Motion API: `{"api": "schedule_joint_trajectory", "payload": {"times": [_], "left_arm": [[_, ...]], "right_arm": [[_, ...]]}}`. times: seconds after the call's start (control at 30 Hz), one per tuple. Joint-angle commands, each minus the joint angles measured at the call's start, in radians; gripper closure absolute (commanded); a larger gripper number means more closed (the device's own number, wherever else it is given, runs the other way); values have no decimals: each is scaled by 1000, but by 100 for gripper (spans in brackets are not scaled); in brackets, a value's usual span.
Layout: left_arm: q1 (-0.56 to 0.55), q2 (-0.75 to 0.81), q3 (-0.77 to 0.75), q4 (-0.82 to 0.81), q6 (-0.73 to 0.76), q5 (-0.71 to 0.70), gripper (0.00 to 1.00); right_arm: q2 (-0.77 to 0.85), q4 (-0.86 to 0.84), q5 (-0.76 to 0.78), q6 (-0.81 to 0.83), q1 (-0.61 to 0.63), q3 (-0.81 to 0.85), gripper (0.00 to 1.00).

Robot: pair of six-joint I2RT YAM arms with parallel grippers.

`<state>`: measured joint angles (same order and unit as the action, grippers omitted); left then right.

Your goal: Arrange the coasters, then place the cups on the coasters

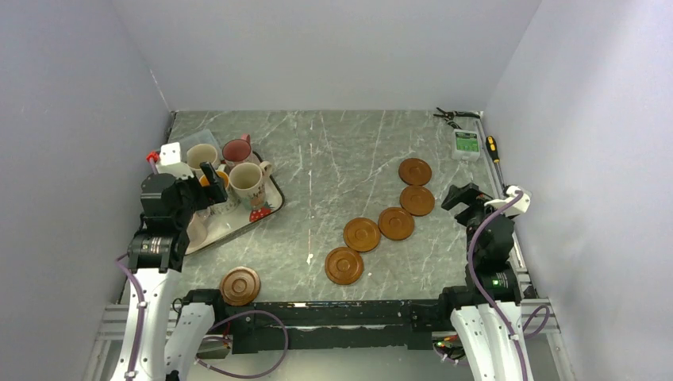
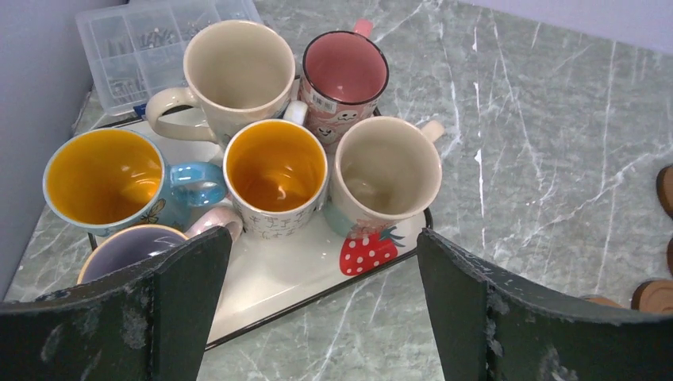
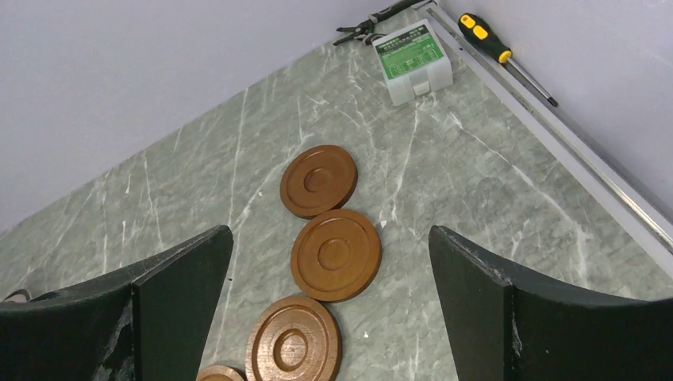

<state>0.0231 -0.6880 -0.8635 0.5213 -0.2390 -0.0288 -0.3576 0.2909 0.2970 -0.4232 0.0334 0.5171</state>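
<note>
Several brown wooden coasters lie on the marble table; a curved row runs from one coaster point(image 1: 415, 171) down to another point(image 1: 344, 265), and one more point(image 1: 240, 286) sits apart near the front left. Several cups stand packed on the strawberry-print tray point(image 2: 270, 278), among them a cream one point(image 2: 238, 67), a pink-lined one point(image 2: 346, 67), an orange-lined one point(image 2: 275, 165) and a blue one point(image 2: 103, 176). My left gripper point(image 2: 324, 238) hangs open above the tray's near edge, holding nothing. My right gripper point(image 3: 329, 232) is open and empty to the right of the row.
A clear compartment box point(image 2: 151, 40) sits behind the tray. At the back right are a white box with a green label point(image 3: 414, 59), a yellow-handled screwdriver point(image 3: 496, 48) and pliers point(image 3: 373, 20). Walls close in the left, back and right sides.
</note>
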Motion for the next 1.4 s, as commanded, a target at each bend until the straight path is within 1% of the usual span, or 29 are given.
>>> {"api": "schedule_joint_trajectory", "payload": {"times": [0.0,0.13,0.27,0.37,0.5,0.6,0.67,0.73,0.8,0.9,0.93,0.97,1.03,1.2,1.27,1.37], "left_arm": [[4,39,-29,-42,-41,-15,6],[4,46,-32,-67,-31,7,6],[-7,9,-50,-99,1,57,6],[-6,-34,-63,-85,10,119,6],[-9,-82,-56,-38,6,92,6],[-9,-112,-48,4,3,89,6],[-9,-132,-47,24,-1,102,6],[-9,-160,-60,40,0,111,6],[-9,-189,-76,61,-2,112,6],[-9,-211,-78,66,-3,135,6],[-9,-214,-78,61,1,161,6],[-9,-215,-80,57,7,185,6],[-9,-209,-82,56,14,219,6],[-9,-191,-74,52,19,214,6],[-9,-189,-75,51,25,235,6],[-9,-191,-75,49,26,246,6]], "right_arm": [[7,-36,3,2,-2,32,0],[-7,-28,1,14,-3,37,0],[-80,-25,-57,44,-1,43,0],[-179,16,-51,44,-2,79,0],[-349,71,-77,50,-2,148,1],[-528,118,-111,60,-2,214,9],[-657,111,-117,68,-2,239,14],[-738,93,-135,79,-3,263,19],[-796,62,-187,89,-4,285,23],[-893,5,-268,118,-2,333,24],[-940,4,-314,133,-2,361,24],[-990,16,-341,146,-1,400,27],[-1086,49,-353,155,1,475,31],[-1244,55,-389,192,10,602,32],[-1302,62,-401,213,24,669,35],[-1404,94,-361,240,54,758,39]]}}
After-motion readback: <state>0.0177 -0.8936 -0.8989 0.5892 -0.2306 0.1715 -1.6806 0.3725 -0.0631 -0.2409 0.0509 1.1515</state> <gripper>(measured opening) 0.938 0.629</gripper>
